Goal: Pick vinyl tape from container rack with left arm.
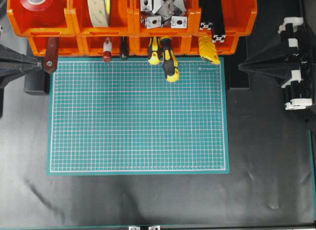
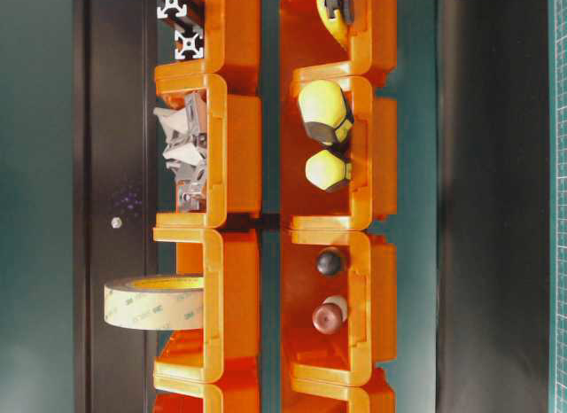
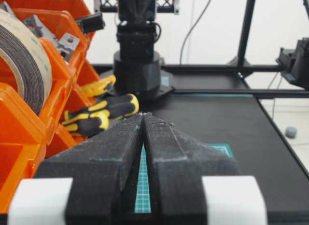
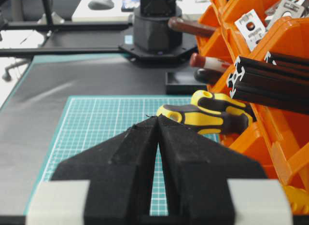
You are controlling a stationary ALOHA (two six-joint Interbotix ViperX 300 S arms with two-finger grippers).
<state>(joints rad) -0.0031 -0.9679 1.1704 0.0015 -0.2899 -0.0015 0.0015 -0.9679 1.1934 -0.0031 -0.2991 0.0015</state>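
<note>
nothing done yet, by the look of it. vinyl tape [image 1: 37, 0] sits in the top-left bin of the container rack [image 1: 130, 23], cut off by the overhead frame edge, untouched. left gripper [image 3: 143, 116] is parked at the mat's left edge, close to the rack, jaws pinched together, empty. right gripper [image 4: 157, 119] likewise closed, empty. reach, grasp and lift all remain. the tape shows in no other view.

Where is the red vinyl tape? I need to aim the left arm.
Overhead view: the vinyl tape lies in the container rack's upper-left bin, left of the cream tape roll.
</note>
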